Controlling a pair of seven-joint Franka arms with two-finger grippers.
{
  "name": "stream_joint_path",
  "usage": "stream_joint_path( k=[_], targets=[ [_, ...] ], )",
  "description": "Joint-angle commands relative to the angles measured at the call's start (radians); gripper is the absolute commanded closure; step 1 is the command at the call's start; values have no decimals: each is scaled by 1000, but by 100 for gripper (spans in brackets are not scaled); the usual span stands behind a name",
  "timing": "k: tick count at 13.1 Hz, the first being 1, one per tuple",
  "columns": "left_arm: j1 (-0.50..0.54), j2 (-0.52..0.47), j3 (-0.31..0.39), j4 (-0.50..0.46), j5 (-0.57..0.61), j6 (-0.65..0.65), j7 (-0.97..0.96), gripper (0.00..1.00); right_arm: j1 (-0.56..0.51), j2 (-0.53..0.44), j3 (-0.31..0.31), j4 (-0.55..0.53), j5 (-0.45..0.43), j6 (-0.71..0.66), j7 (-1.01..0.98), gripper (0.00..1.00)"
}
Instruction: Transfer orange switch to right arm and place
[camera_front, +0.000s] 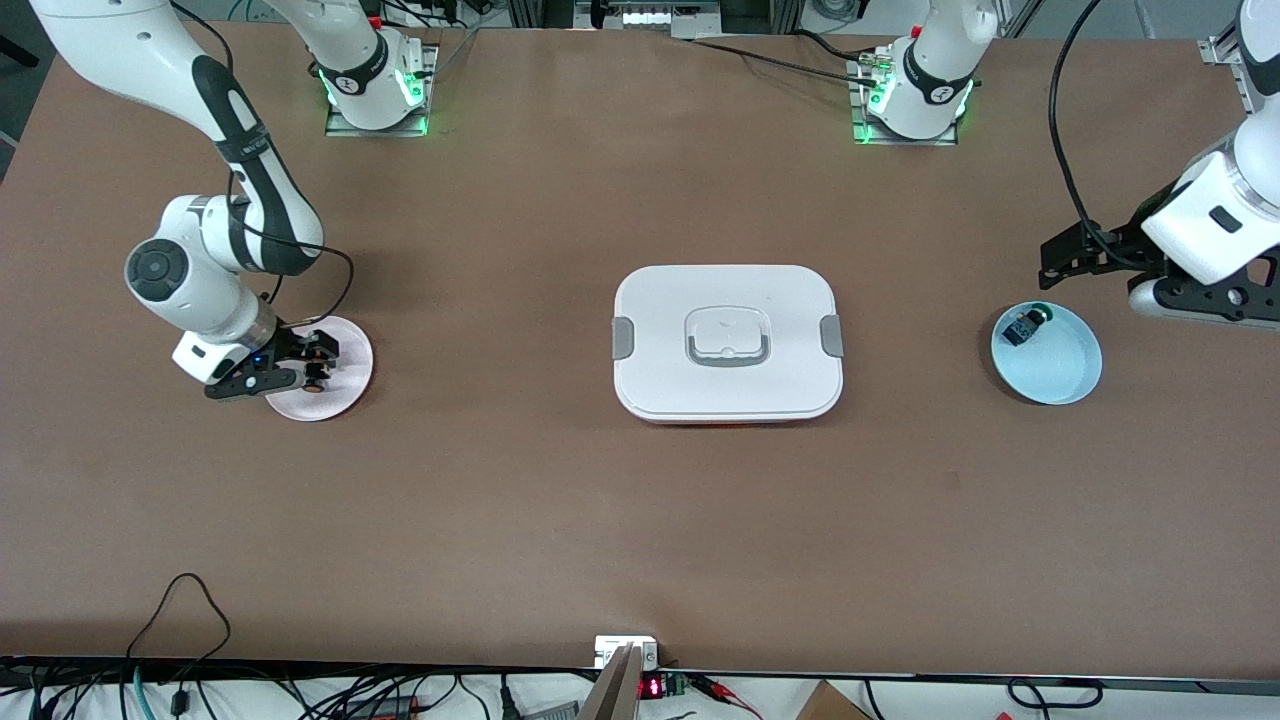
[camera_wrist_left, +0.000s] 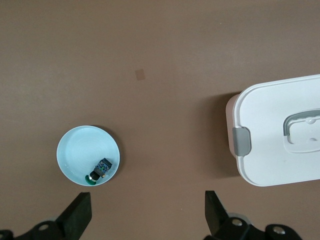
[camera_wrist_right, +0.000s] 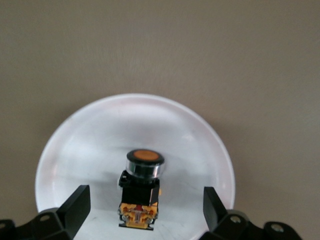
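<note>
**A:** On the pink plate (camera_front: 335, 372) at the right arm's end of the table, what is the right gripper (camera_front: 312, 360) doing?

**B:** It hangs low over that plate with its jaws spread wide, holding nothing. In the right wrist view the orange switch (camera_wrist_right: 141, 194) rests on the plate between the two fingertips (camera_wrist_right: 75, 204), clear of both. Which way up it sits I cannot tell.

**A:** So it has been set down?

**B:** I judge so. The switch lies on the plate with a gap at each side, so the plate carries it, not the fingers. That reads as the placing done, with the gripper only needing to lift away.

**A:** And the white box (camera_front: 728, 342) at mid-table?

**B:** A lidded container (camera_wrist_left: 280, 131), closed, with grey clips at its ends. Neither arm is near it.

**A:** The left arm's end?

**B:** The left gripper (camera_front: 1075, 255) is up over the table just beside the blue bowl (camera_front: 1060, 365), still moving. Its jaws stand wide apart and empty in the left wrist view. The bowl holds the other switch, the one with a green cap (camera_wrist_left: 99, 170), lying against the rim.

**A:** Why is it up there?

**B:** Likely to stay clear after handing over; with the orange part gone, only the green one is left in the bowl.
</note>
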Motion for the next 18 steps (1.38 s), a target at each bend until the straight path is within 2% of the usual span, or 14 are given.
stream_joint_path(
  k=[1,4,7,8,10,18],
  targets=[
    [-17,-110,27,-147,-8,45,32,0,30,-115,8,89,4,-181,-6,0],
    [-14,-97,21,-113,-5,22,-5,0,59,-204,16,222,6,-462,35,0],
    [-12,-100,16,-112,-6,-18,-26,0,60,-215,45,458,12,-778,51,0],
    [-10,-98,24,-112,-6,-24,-29,0,64,-217,45,507,12,-843,52,0],
    [-10,-92,24,-110,-6,-20,-32,0,71,-233,45,541,12,-895,52,0],
    [-20,-75,10,-80,-3,-21,-61,0,68,-237,42,577,11,-909,46,0]
  ],
)
